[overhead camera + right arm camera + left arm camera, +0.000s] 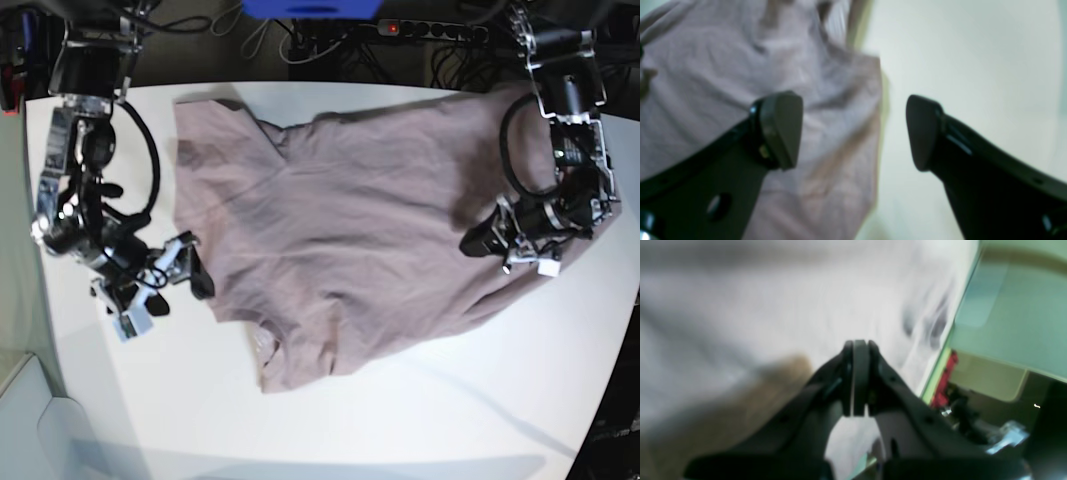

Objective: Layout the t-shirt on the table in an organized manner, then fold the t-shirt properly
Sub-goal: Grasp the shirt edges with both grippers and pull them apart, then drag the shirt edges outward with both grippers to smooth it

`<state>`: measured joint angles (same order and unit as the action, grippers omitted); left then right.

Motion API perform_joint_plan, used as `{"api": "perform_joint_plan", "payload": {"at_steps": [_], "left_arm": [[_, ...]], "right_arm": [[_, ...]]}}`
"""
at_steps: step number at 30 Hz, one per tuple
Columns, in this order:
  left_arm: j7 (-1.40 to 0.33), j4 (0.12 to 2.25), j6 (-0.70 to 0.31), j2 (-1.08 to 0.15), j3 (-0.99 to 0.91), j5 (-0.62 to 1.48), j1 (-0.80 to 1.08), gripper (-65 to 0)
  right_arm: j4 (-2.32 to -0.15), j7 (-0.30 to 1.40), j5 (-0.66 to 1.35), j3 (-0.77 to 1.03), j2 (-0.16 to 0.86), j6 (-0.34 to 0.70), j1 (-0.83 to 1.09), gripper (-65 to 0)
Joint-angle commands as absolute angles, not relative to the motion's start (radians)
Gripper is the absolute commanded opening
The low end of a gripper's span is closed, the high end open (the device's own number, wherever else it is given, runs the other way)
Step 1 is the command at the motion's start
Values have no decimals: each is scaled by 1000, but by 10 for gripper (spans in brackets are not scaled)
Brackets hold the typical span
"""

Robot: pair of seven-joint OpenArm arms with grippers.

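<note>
T-shirt [350, 200] spread on table [400, 410] (seemingly still rumpled).

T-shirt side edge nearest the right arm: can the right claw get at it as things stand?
Probably yes. The right claw is open, beside the t-shirt edge, with cloth below one finger, bare table below the other and nothing in the way.

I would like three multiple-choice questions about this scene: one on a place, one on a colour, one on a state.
1. Where does the t-shirt lie?
A. on the table
B. on the floor
C. over a chair

2. What colour is the t-shirt?
A. blue
B. dusty mauve
C. green

3. How are the right gripper fingers?
A. pressed together
B. spread apart
C. out of view

Answers: 1 A, the base view shows it spread across the white top. 2 B, pinkish-brown in two views. 3 B, the right wrist view shows a wide gap.
</note>
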<state>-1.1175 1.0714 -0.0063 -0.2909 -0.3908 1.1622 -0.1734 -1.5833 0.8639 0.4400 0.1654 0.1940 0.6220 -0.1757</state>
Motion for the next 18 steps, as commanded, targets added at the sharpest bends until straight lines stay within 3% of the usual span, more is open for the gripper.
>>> {"api": "perform_joint_plan", "payload": {"at_steps": [1, 6, 11, 15, 18], "left_arm": [[-1116, 1089, -4, -297, -397, 1187, -186, -642], [-1113, 1089, -4, -283, -395, 1185, -127, -642], [-1113, 1089, -1, -288, -395, 1144, -84, -642], [-1113, 1089, -2, -292, -398, 1087, -76, -650], [-1112, 1089, -2, -302, -398, 1087, -71, -650]], "right_arm": [[-1561, 845, 417, 157, 205, 621, -234, -162], [-1311, 823, 318, 105, 205, 621, -443, -162], [-963, 697, 314, 64, 188, 621, -625, -162], [-756, 578, 314, 2, 185, 621, -677, -162], [-737, 559, 314, -44, 170, 621, -665, -162]]}}
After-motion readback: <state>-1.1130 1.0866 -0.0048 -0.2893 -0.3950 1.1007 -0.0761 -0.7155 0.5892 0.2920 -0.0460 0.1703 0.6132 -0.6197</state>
